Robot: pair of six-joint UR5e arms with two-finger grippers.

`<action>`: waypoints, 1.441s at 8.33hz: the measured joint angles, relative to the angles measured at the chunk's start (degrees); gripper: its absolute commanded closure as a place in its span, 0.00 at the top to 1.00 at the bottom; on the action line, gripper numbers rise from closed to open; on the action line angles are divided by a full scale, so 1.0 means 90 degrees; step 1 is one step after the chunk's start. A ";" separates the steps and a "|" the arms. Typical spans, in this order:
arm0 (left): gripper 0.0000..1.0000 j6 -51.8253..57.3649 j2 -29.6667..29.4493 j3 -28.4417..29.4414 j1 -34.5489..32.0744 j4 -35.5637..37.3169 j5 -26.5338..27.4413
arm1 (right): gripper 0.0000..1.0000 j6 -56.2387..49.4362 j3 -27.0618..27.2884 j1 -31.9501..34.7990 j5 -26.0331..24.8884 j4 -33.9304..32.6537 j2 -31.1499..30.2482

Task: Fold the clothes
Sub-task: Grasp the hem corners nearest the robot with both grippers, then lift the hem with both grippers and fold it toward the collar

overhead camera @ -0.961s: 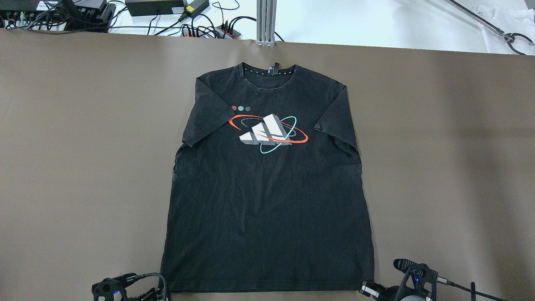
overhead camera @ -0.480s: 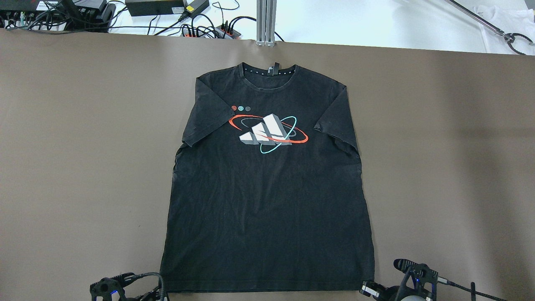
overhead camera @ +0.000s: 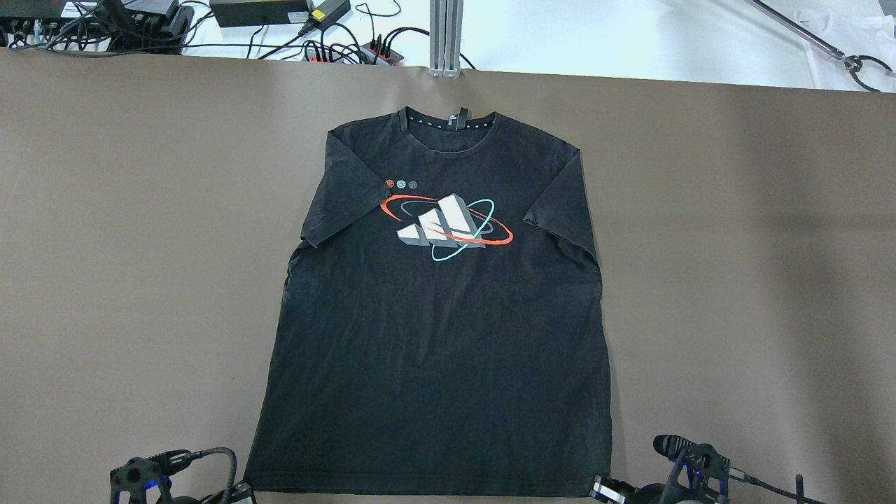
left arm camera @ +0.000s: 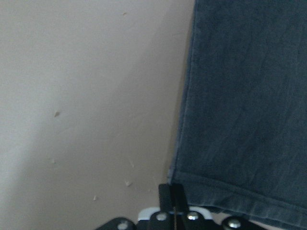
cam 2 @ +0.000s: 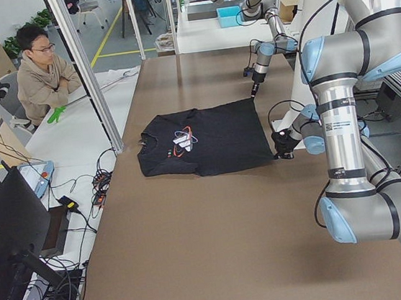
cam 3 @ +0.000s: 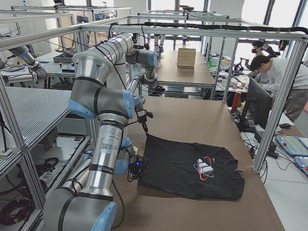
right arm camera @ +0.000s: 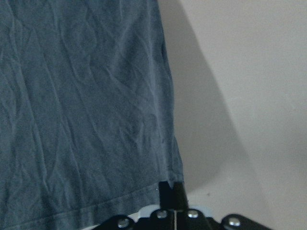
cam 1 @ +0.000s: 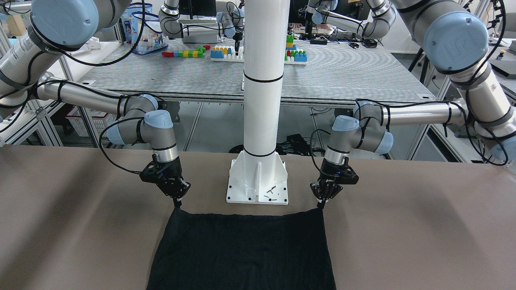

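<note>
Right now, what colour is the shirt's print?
The shirt print shows white-grey blocks, red and turquoise rings; clearest overhead.

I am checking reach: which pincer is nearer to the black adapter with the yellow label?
Left. The left pincer grips the T-shirt's hem corner on the adapter's side of the table; the right pincer grips the opposite hem corner, clearly farther away.

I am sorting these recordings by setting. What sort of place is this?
Probably a robotics lab: robot arms gripping a black T-shirt, more arms and toy bricks at the table behind, and people at screens.
</note>
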 measured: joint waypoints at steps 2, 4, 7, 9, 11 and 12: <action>0.00 0.0114 0.0336 -0.0468 -0.0043 -0.0007 -0.0242 | 0.00 0.0045 0.0389 -0.0044 0.0358 -0.0017 -0.0001; 0.00 0.0221 0.0392 -0.0695 -0.0245 -0.0009 -0.0525 | 0.00 0.0060 0.0625 -0.0036 0.0671 -0.0044 -0.0010; 0.00 0.0860 -0.0091 -0.0726 -0.1062 -0.0004 -0.1295 | 0.00 -0.0080 0.0627 0.0245 0.1052 -0.0094 0.0175; 0.00 0.1603 -0.0915 -0.0170 -0.2341 0.0008 -0.2340 | 0.00 -0.0759 -0.0114 0.1439 0.2092 -0.0372 0.1095; 0.00 0.2128 -0.1598 0.0548 -0.3449 0.0009 -0.3192 | 0.00 -0.1707 -0.0627 0.2755 0.3020 -0.1110 0.1968; 0.00 0.2399 -0.1897 0.0953 -0.3922 0.0011 -0.3488 | 0.00 -0.2358 -0.0792 0.3376 0.3292 -0.1555 0.2331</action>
